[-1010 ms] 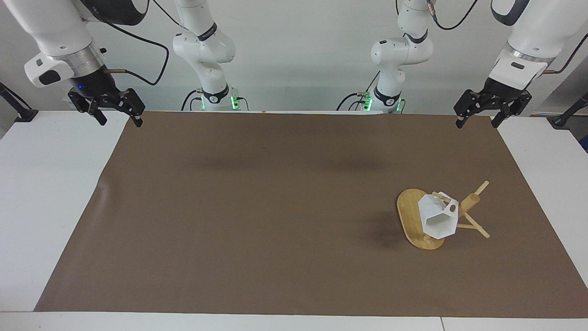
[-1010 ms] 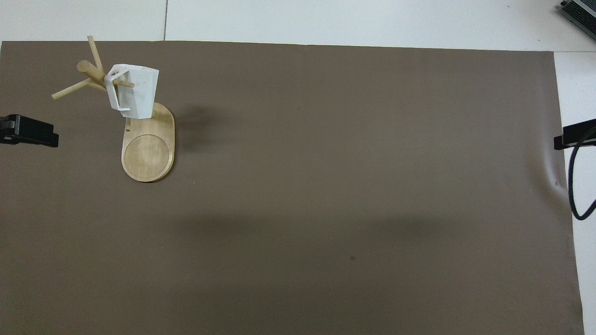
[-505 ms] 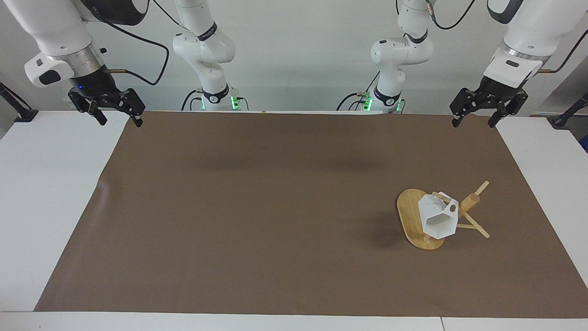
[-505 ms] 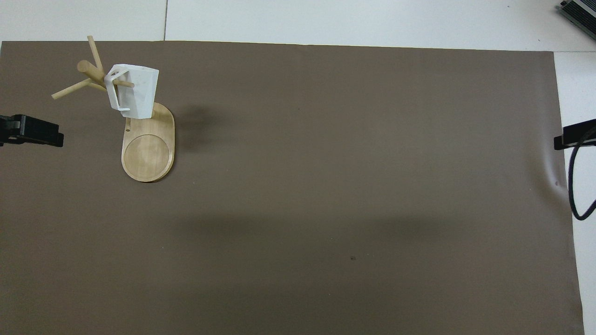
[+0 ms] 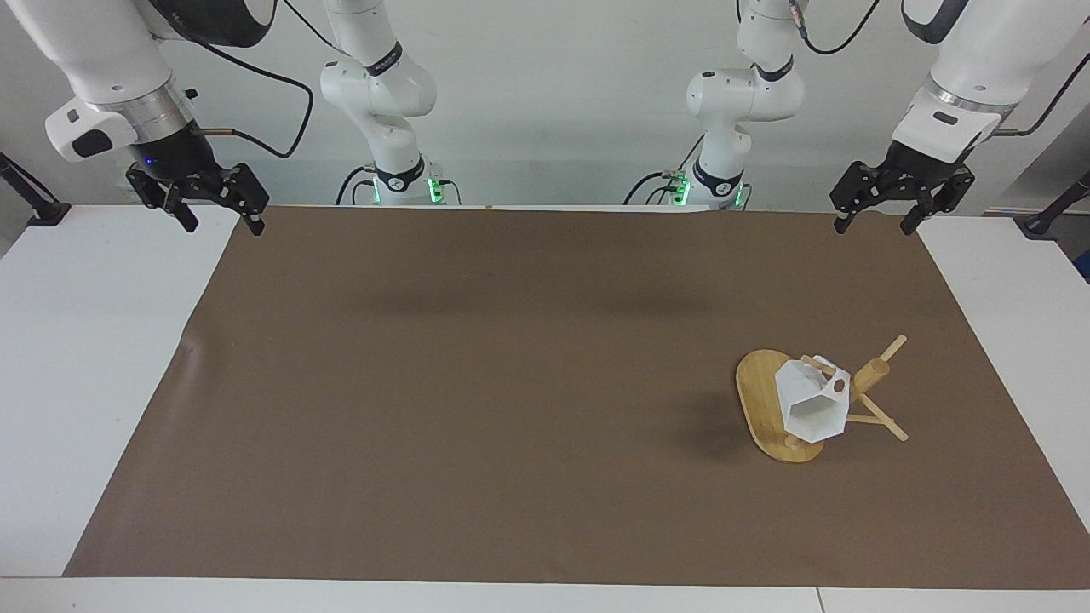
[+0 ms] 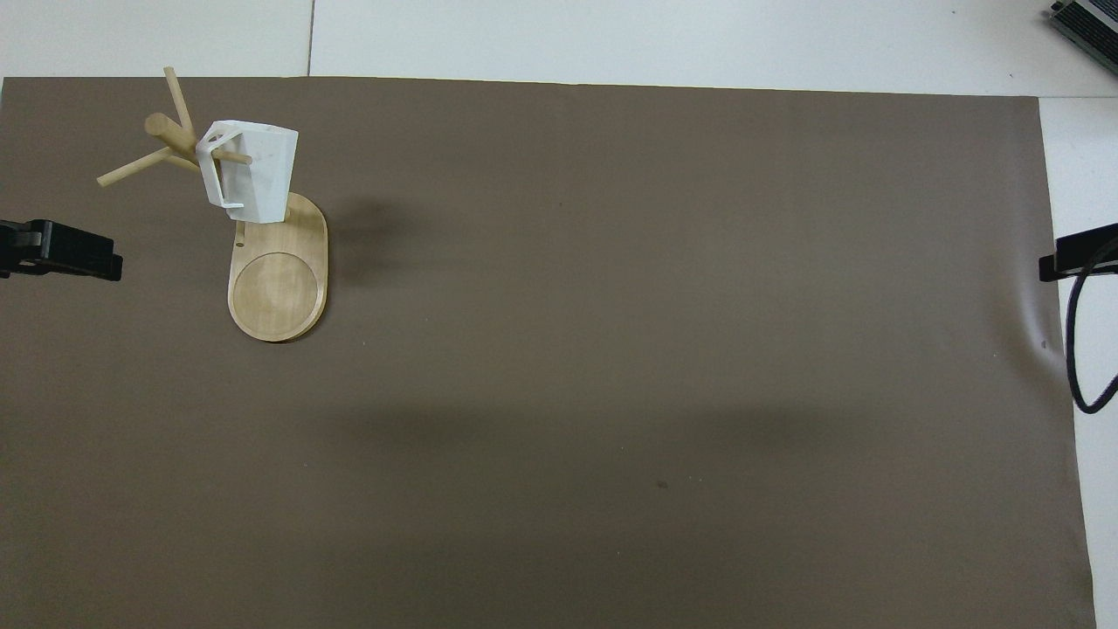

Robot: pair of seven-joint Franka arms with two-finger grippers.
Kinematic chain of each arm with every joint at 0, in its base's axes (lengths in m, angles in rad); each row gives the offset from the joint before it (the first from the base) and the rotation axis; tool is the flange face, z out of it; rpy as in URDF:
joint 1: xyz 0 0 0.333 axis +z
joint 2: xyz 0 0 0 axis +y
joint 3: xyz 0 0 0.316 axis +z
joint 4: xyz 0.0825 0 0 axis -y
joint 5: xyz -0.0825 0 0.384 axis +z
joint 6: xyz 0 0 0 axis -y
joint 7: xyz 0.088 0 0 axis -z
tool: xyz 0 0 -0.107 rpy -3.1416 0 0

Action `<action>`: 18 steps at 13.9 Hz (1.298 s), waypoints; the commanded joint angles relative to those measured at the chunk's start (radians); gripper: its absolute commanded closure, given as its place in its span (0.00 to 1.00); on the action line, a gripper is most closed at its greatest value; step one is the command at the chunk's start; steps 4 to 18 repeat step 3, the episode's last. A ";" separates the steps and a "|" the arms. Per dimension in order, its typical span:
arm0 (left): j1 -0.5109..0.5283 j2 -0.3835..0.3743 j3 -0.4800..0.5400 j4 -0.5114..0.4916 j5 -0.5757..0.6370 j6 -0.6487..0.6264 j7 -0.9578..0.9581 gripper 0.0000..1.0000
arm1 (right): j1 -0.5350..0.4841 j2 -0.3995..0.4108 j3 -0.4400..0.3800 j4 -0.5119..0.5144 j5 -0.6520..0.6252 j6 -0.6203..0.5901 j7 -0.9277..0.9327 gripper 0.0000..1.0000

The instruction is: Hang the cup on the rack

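Note:
The white faceted cup [image 5: 813, 404] hangs by its handle on a peg of the bamboo rack [image 5: 766, 407], which stands toward the left arm's end of the table. In the overhead view the cup [image 6: 253, 170] overlaps only one end of the rack's oval base [image 6: 278, 284]. My left gripper [image 5: 877, 220] is open and empty, raised over the middle of the brown mat's edge at its own end, well apart from the rack; one finger [image 6: 74, 253] shows in the overhead view. My right gripper [image 5: 217, 223] is open and empty, waiting raised by the middle of the mat's edge at its end.
A brown mat [image 5: 511, 383] covers most of the white table [image 5: 77, 340]. A black cable [image 6: 1083, 349] hangs over the mat's edge at the right arm's end.
My left gripper has drifted slightly inward. The cup, the rack and the right gripper have not moved.

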 commanded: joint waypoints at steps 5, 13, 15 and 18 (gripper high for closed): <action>-0.019 0.002 0.018 0.012 -0.013 -0.022 0.015 0.00 | -0.011 -0.026 0.009 -0.032 0.015 0.015 0.017 0.00; -0.019 0.002 0.018 0.012 -0.013 -0.022 0.015 0.00 | -0.011 -0.026 0.009 -0.032 0.015 0.015 0.017 0.00; -0.019 0.002 0.018 0.012 -0.013 -0.022 0.015 0.00 | -0.011 -0.026 0.009 -0.032 0.015 0.015 0.017 0.00; -0.019 0.002 0.018 0.012 -0.013 -0.022 0.015 0.00 | -0.011 -0.026 0.009 -0.032 0.015 0.015 0.017 0.00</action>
